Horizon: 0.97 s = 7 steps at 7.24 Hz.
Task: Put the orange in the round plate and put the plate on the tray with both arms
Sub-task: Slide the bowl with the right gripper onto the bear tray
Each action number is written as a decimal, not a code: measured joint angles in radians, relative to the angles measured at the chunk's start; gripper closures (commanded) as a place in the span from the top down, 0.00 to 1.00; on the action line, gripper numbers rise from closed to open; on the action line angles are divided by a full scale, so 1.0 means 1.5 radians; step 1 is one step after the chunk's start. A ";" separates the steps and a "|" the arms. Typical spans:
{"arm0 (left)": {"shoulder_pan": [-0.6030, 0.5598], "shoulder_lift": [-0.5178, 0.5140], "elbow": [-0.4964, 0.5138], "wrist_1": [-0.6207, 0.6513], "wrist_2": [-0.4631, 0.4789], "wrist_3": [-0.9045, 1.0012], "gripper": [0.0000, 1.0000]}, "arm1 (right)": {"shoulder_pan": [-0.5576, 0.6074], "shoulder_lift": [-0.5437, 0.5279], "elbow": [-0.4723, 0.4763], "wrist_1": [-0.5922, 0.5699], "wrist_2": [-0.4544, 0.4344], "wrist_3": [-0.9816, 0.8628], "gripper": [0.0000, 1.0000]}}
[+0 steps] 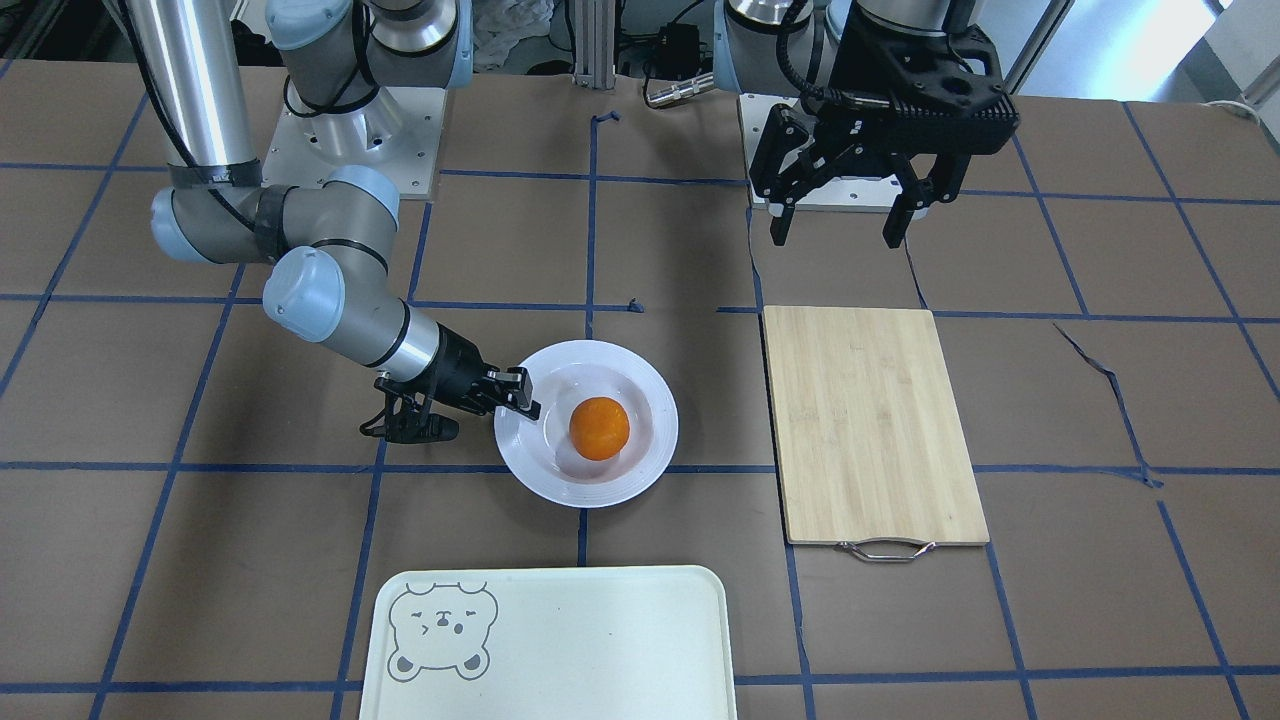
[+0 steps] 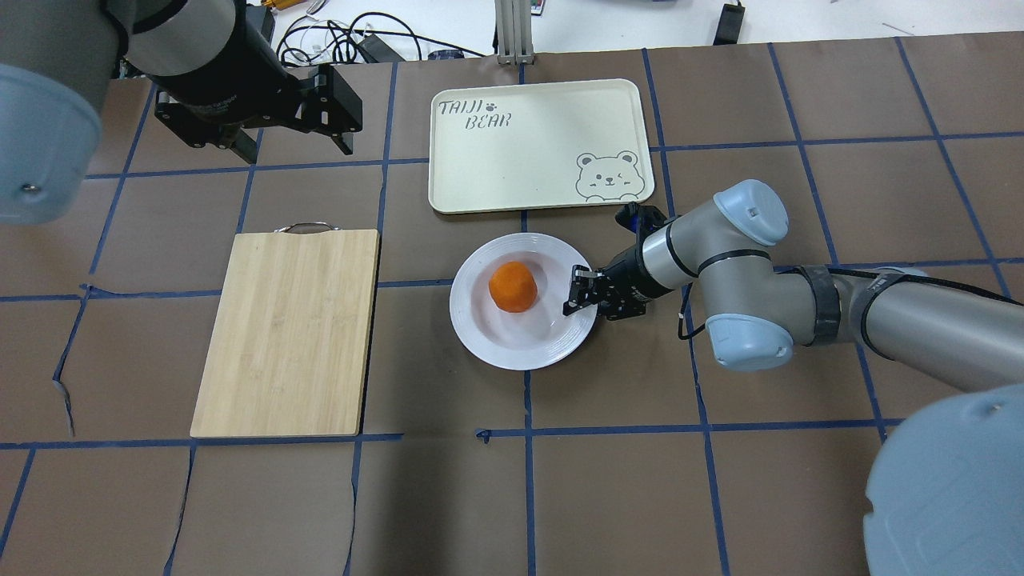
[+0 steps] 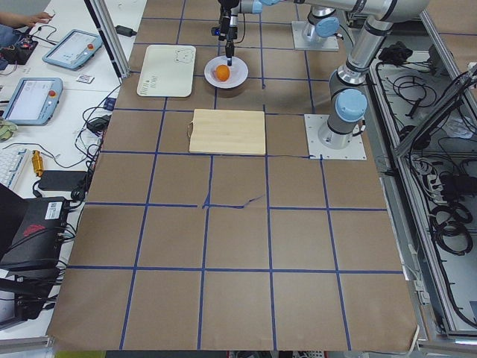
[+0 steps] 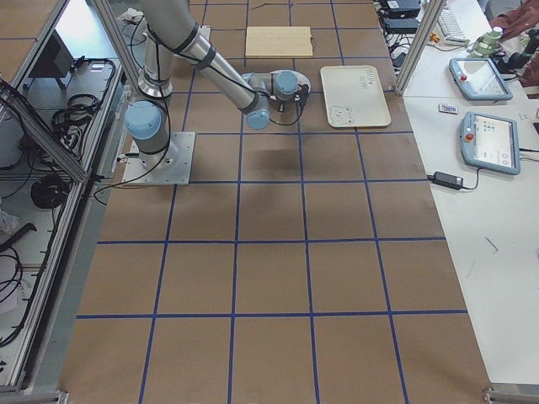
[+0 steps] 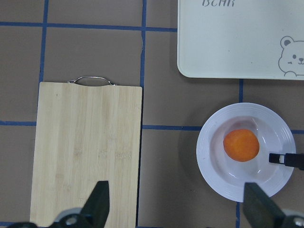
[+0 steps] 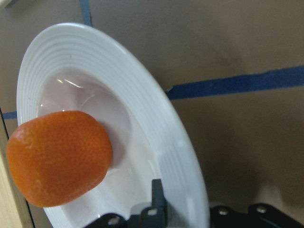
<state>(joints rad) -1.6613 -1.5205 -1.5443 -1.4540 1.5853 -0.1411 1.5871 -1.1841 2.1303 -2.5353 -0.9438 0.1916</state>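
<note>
Right gripper [image 2: 578, 292] looks clamped on the round plate [image 2: 512, 356]'s rim, orange [image 2: 513, 286] sitting just past its fingertips, tray [image 2: 528, 160] just beyond the plate, while the left gripper [image 1: 836, 236] hangs wide open, empty, way farther off.

Orange [image 2: 513, 286] sat in plate [image 2: 480, 340], middle of counter [image 2: 640, 480]. Tray [image 2: 512, 160] lay just beyond plate, away from robot. Cutting board [image 2: 288, 332] lay to plate's left. Right end effector [image 2: 578, 293] was at plate's right rim. Left end effector [image 1: 835, 238] hung above board side.
</note>
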 measured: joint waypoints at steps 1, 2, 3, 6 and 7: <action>0.000 0.000 0.000 0.000 0.000 0.000 1.00 | 0.003 -0.003 -0.002 0.000 0.001 0.013 0.00; 0.000 0.001 0.000 0.000 0.000 0.000 1.00 | 0.001 -0.011 -0.006 0.001 0.003 0.029 0.00; 0.000 0.001 0.000 0.000 0.000 0.000 1.00 | -0.005 -0.022 -0.017 0.005 0.004 0.038 0.00; 0.000 0.001 0.000 0.000 0.001 0.000 1.00 | -0.016 0.000 -0.108 0.011 0.013 0.077 0.02; 0.000 0.002 0.000 0.000 0.001 0.000 1.00 | -0.017 0.042 -0.174 0.012 0.014 0.101 0.02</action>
<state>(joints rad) -1.6613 -1.5176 -1.5448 -1.4542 1.5874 -0.1411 1.5621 -1.1209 1.8699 -2.5176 -0.9228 0.3429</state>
